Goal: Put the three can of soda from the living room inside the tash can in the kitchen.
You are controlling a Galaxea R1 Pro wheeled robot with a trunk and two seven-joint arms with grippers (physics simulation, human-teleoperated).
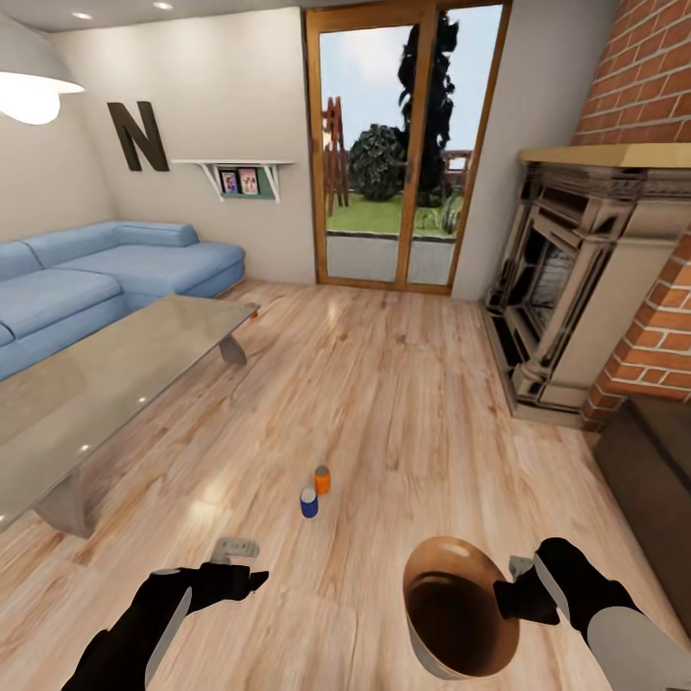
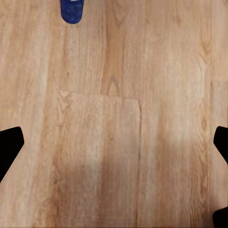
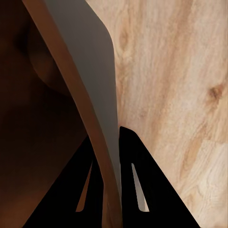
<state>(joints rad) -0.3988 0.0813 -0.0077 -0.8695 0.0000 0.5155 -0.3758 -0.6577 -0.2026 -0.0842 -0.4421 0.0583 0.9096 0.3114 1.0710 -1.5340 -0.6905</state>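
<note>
While pinching the rim of the tash can between both fingers, one inside and one outside the wall, right gripper hanging onto the bucket low at the robot's right side, tan-brown inside facing up in the head view and looking empty from what shows. Left gripper spread wide with nothing in it, fingertips sitting at the far edges of the left wrist view and pointing down at bare wood floor, with the blue can peeking in at the frame's edge. Looking further out from the head view: blue can and orange can standing upright just beside each other on the floor, ahead of both arms and roughly between them. Possibly a third bit of orange by the far end of the low grey table, too small to call it a can for sure. Still in the living room, sofa left, fireplace right, glass doors ahead. Judging by all that, collecting step just starting, no cans binned. Next up, probably: rolling or reaching forward, lowering the open left gripper around the blue can since it's nearer, closing, then dropping it into the bucket. Watching out for knocking the orange neighbour over.
</note>
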